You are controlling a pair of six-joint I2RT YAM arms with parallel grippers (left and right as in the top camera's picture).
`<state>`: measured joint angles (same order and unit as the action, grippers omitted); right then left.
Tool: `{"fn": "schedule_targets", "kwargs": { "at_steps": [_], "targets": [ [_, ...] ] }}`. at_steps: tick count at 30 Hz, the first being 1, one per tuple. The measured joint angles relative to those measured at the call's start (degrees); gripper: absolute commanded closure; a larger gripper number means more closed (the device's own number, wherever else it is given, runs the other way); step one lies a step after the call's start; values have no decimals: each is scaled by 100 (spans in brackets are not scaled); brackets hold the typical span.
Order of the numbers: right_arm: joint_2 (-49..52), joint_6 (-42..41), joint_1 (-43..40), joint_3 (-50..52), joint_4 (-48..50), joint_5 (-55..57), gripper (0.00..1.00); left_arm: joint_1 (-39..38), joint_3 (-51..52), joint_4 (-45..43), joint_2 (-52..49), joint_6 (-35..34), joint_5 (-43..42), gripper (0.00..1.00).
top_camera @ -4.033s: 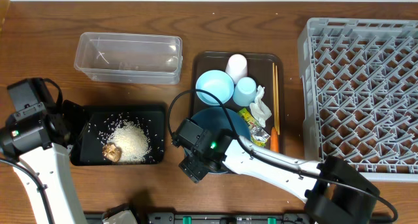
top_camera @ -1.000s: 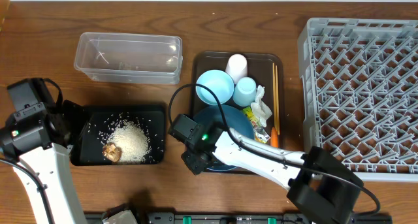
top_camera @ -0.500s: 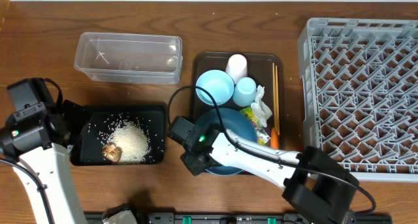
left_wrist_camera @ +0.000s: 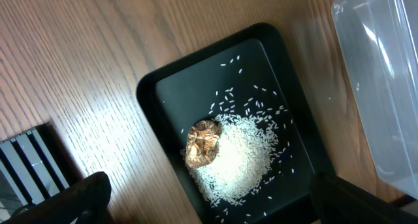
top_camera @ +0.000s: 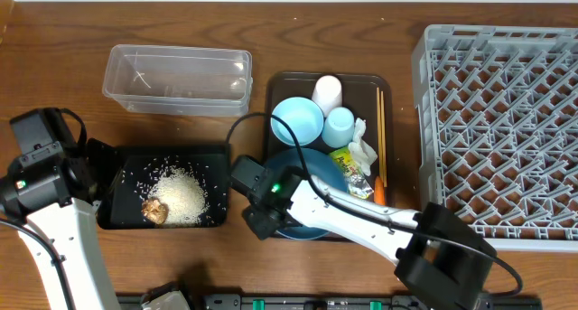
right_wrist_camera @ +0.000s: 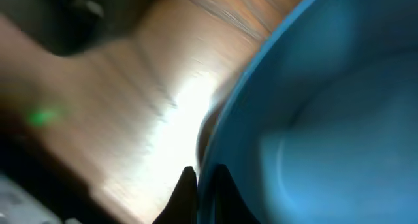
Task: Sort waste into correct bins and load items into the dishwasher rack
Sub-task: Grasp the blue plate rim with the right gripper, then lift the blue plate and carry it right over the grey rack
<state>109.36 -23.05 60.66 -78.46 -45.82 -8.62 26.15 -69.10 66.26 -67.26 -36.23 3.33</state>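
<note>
On the wooden table [top_camera: 361, 30], the right hand [right_wrist_camera: 204, 185] pinches the large blue plate [top_camera: 316, 164] by its rim, while the left hand [left_wrist_camera: 219, 201] gapes empty, the black tray [left_wrist_camera: 189, 87] just ahead of it.

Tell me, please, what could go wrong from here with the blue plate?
The right fingers grip the blue plate only at its thin rim, so it may slip or tilt when lifted. The wrapper and carrot lie beside the plate on the serving tray; dragging it could scatter them.

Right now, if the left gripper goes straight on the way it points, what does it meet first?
Probably the white rice beside the brown food lump in the black tray, centred between the open fingers of the left gripper. Nothing shows in between, though depth is unclear.
</note>
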Motion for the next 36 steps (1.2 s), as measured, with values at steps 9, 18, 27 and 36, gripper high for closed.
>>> {"fn": "schedule_targets", "kwargs": {
  "at_steps": [9, 18, 27, 36],
  "targets": [
    [0, 50, -7, -1010, -765, -398, 99, 0, 0, 0, 0, 0, 0, 2],
    [-125, 271, -400, -1775, -1379, -562, 99, 0, -2, 0, 0, 0, 0, 2],
    [-1158, 546, -1495, -1781, -1681, -907, 99, 0, 0, 0, 0, 0, 0, 2],
    [-2544, 940, -3314, -1814, -2004, -1530, 99, 0, 0, 0, 0, 0, 0, 2]
  ]
}}
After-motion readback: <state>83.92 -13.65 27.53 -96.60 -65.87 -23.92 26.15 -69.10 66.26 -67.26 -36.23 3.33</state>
